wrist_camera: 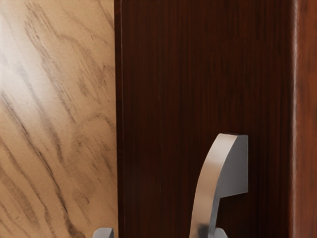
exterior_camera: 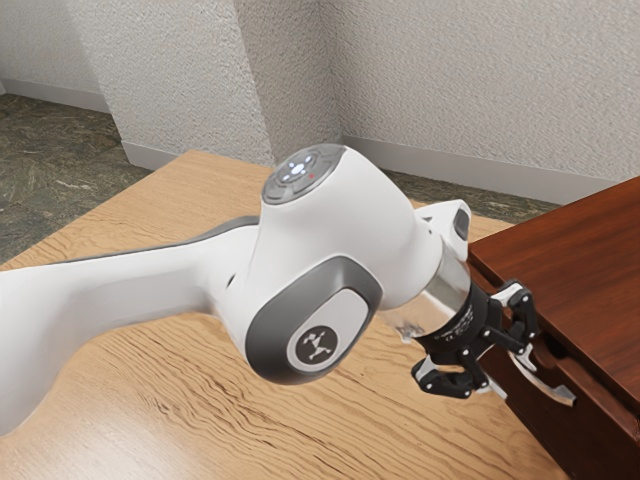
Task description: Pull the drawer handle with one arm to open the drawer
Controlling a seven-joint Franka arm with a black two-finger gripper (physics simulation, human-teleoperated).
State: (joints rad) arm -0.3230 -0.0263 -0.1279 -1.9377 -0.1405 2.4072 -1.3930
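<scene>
As the hand hangs at the cabinet front, gripper (exterior_camera: 482, 345): spread open, black fingers well apart, clamped on nothing.
Handle (exterior_camera: 548, 380): a silver bar on the drawer front (exterior_camera: 595, 425), just beside the open fingers at the exterior view's right. In the wrist view the handle (wrist_camera: 220, 181) curves off the dark wood, close under the hand.
Cabinet (exterior_camera: 575, 265): dark red-brown wood, standing on the pale wooden table (exterior_camera: 150, 390).
Drawer: its front looks flush with the cabinet, so I judge it not yet drawn out.
Arm (exterior_camera: 320, 260): comes in from the exterior view's left, wrist pointed at the drawer front.
Step in hand: by my reading, seating the fingers on the handle before any pull.
Doing it well: centre the bar between both fingers, since it seems to sit nearer one of them. Close until both sides bear on it, then draw straight back, square to the drawer front.
Risk: a one-sided hold could slip off the smooth metal, and a slanted pull could bind the drawer.
</scene>
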